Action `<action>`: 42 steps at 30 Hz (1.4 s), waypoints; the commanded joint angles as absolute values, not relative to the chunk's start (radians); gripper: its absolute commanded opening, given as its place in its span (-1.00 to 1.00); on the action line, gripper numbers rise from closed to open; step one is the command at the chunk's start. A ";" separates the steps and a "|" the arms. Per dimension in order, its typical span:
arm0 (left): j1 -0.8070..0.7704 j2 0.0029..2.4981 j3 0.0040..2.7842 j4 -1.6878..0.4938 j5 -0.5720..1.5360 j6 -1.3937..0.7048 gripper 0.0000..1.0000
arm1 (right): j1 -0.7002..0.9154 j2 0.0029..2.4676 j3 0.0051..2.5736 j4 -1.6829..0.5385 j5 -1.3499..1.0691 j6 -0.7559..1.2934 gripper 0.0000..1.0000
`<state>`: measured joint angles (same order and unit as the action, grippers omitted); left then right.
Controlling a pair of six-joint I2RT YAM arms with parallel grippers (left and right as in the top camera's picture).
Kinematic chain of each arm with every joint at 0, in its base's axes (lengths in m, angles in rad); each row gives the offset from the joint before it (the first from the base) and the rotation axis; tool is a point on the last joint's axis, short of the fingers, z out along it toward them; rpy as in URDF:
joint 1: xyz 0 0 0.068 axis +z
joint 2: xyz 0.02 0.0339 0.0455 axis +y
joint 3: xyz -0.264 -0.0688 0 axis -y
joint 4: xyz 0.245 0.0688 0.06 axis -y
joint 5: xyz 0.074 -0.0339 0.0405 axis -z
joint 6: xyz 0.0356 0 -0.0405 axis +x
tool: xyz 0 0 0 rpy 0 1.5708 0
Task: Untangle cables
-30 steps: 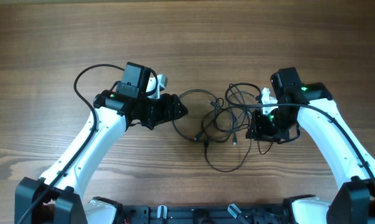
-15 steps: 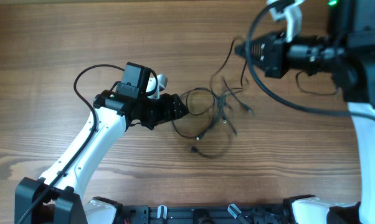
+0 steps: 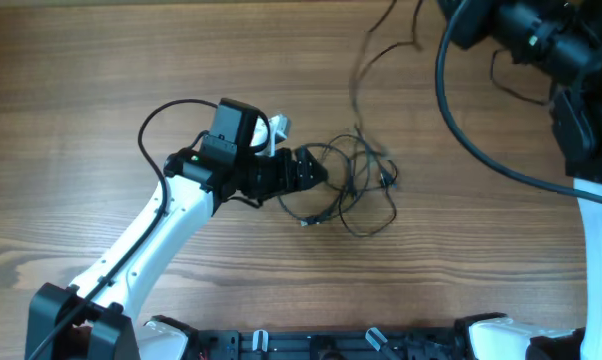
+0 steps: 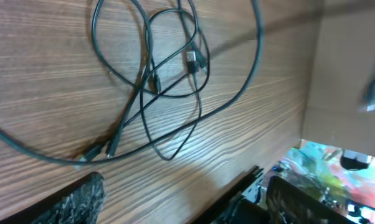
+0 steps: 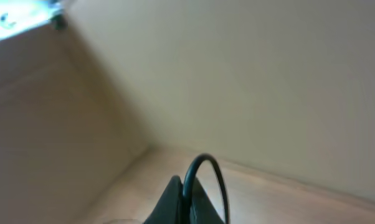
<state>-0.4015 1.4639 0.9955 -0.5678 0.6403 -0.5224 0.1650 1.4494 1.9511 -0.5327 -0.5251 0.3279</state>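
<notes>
Right gripper (image 5: pixel 181 200) has risen, pinching the cables (image 4: pixel 155 82); left gripper (image 3: pixel 318 172) gapes wide.

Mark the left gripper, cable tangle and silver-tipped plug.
left gripper (image 3: pixel 319 172), overhead view, midway between its fingertips.
cable tangle (image 3: pixel 361 168), overhead view, crossing strands near its middle.
silver-tipped plug (image 4: pixel 192 58), left wrist view, its metal tip.

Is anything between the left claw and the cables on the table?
Nothing visible does. The left claw sits open at the tangle's left edge, and only bare table lies between it and the cables. Its wrist view shows the loops straight ahead.
</notes>
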 commanded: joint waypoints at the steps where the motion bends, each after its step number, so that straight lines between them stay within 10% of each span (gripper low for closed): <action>1: -0.431 1.457 0.983 -0.573 0.600 -0.528 0.69 | 0.166 1.437 1.964 -0.366 -0.278 0.295 -0.91; 10: -0.437 1.462 0.983 -0.595 0.567 -0.529 0.67 | -0.057 1.433 1.963 -0.680 0.651 0.433 -0.92; 19: -0.444 1.549 0.983 -0.544 0.582 -0.574 0.72 | -0.181 1.439 1.963 -1.013 -0.302 0.262 -0.91; 35: -0.638 1.767 0.984 -0.421 0.476 -0.664 0.36 | -0.181 1.444 1.961 -1.112 -0.315 0.261 -0.92; 42: -0.640 1.768 0.984 -0.021 0.679 -0.659 0.35 | -0.181 1.449 1.961 -1.122 -0.315 0.261 -0.91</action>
<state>-0.6350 1.7565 0.9791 -0.1081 0.6090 -0.6609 -0.1844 1.4418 1.9568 -1.1187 -0.2958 0.2817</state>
